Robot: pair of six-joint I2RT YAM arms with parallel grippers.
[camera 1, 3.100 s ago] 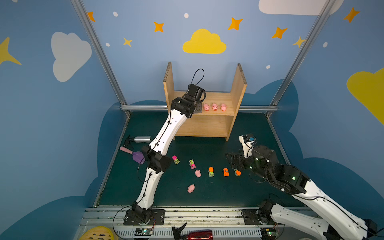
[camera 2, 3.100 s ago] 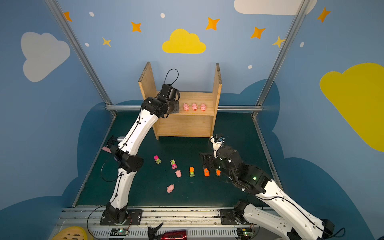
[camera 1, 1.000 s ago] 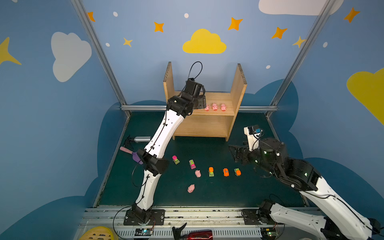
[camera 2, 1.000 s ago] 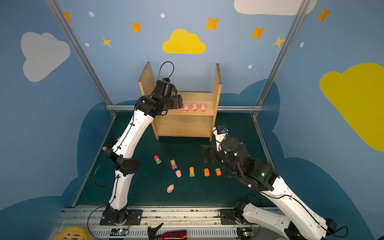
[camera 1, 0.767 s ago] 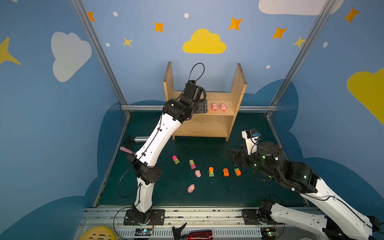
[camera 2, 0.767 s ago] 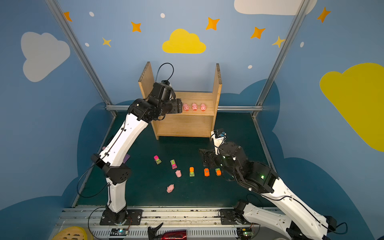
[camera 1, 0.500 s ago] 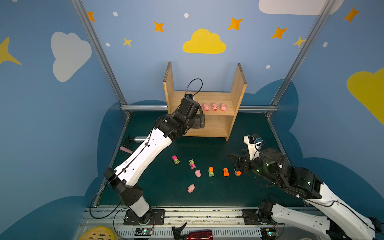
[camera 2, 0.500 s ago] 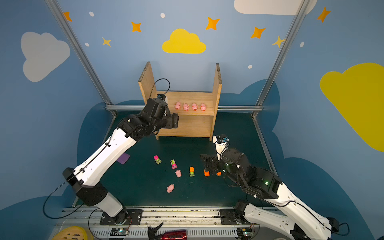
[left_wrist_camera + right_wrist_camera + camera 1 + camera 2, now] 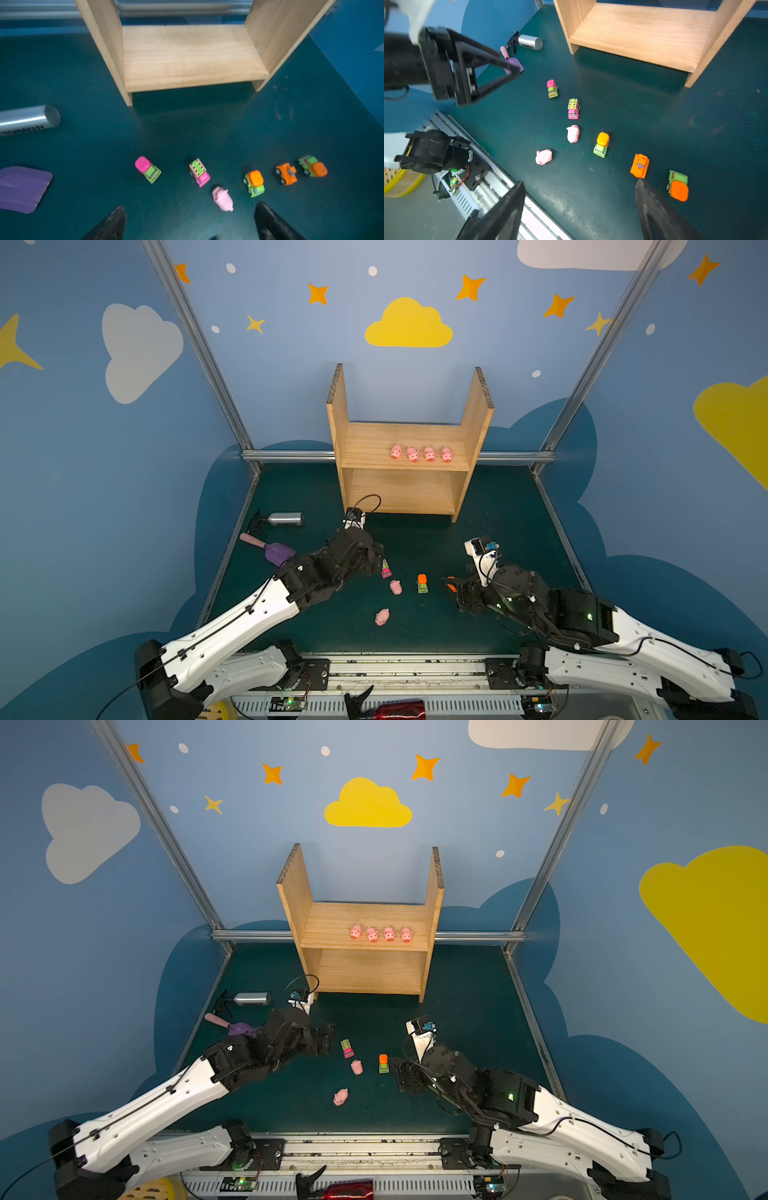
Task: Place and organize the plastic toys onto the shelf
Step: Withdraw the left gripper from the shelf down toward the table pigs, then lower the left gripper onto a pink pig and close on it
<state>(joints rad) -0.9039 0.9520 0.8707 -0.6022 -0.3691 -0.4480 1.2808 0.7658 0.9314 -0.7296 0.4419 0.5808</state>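
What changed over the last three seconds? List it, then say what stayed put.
The left claw left a fourth pig at the left end of the row on the shelf's upper board, then drew back down over the table, jaws open. The right claw only shifted slightly near the orange vehicle. The two pigs and five vehicles on the table stayed put.

Both top views sit high at the front, facing down and back, with the whole worktop and shelf covered. Left wrist view: low, near, facing the shelf base. Right wrist view: near, angled across the cars — both wrist views share these.
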